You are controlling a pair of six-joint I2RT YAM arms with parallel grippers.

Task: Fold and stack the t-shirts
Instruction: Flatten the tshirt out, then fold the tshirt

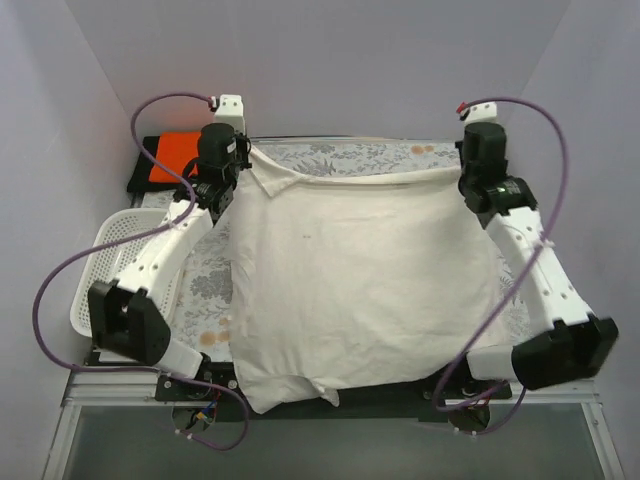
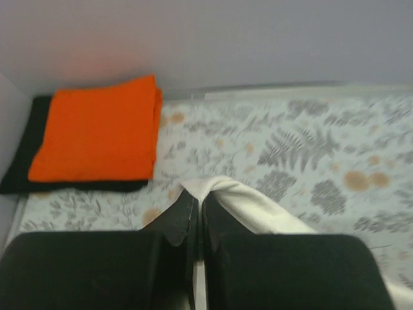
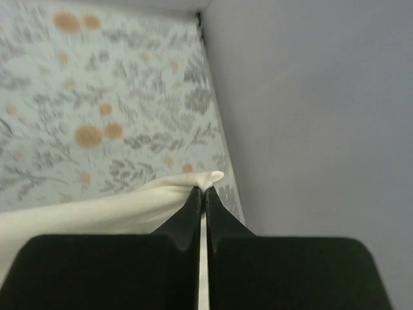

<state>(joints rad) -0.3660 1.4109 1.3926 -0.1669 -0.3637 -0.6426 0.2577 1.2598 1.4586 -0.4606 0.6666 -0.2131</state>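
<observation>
Left pincer (image 2: pixel 197 201) clamped shut on the cream t-shirt's (image 1: pixel 360 290) far left corner, right pincer (image 3: pixel 203 192) clamped on its far right corner. Far edge pulled taut, the rest spread over the worktop (image 2: pixel 310 142). Beyond that left corner, folded orange t-shirt (image 2: pixel 97 129) stacked on black t-shirt (image 2: pixel 26 155). Just left of the cream t-shirt, white basket (image 1: pixel 105 245), inside partly hidden.

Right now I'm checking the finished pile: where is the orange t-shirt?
In the top view, the orange t-shirt lies folded on the black t-shirt at the far left corner of the table, beyond the white basket.
</observation>
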